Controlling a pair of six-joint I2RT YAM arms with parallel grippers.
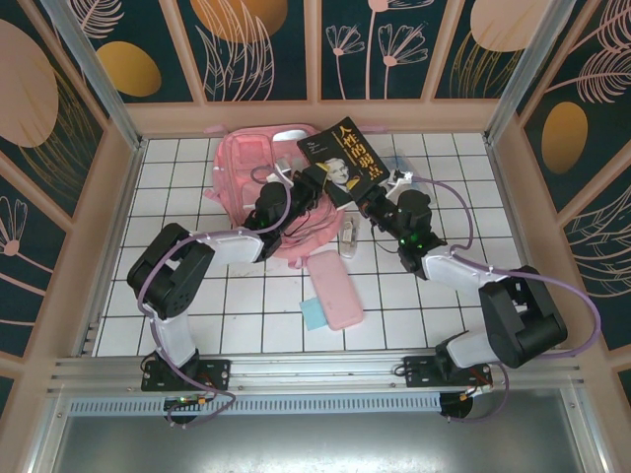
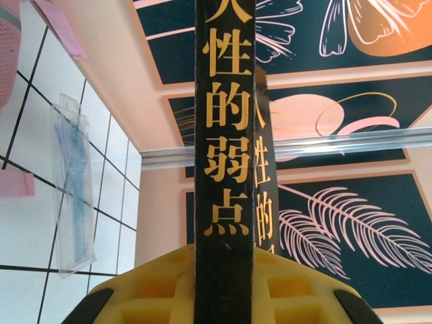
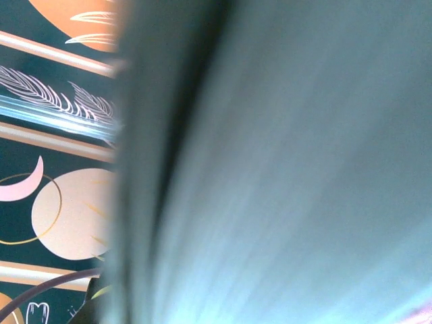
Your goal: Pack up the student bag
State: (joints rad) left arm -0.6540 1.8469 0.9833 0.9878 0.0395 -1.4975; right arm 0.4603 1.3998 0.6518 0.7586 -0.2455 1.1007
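The student bag [image 1: 248, 175], a soft pink backpack, lies at the back left of the tiled floor; its pink edge [image 2: 7, 61] shows in the left wrist view. A black book [image 1: 340, 163] with gold characters is held tilted above the bag's right side. My left gripper [image 1: 315, 187] is shut on its lower left edge, and the spine [image 2: 225, 135] stands between the yellow pads [image 2: 297, 287]. My right gripper [image 1: 375, 204] grips the book's lower right corner. In the right wrist view the blurred page edges [image 3: 283, 169] hide the fingers.
A flat pink pencil case [image 1: 335, 288] lies in the middle, a light blue pad [image 1: 314, 315] against its left side. A clear plastic packet [image 1: 350, 234] [image 2: 73, 196] lies under the book. Another clear item [image 1: 406, 158] rests near the back wall. Peach walls [image 1: 108, 217] enclose the floor.
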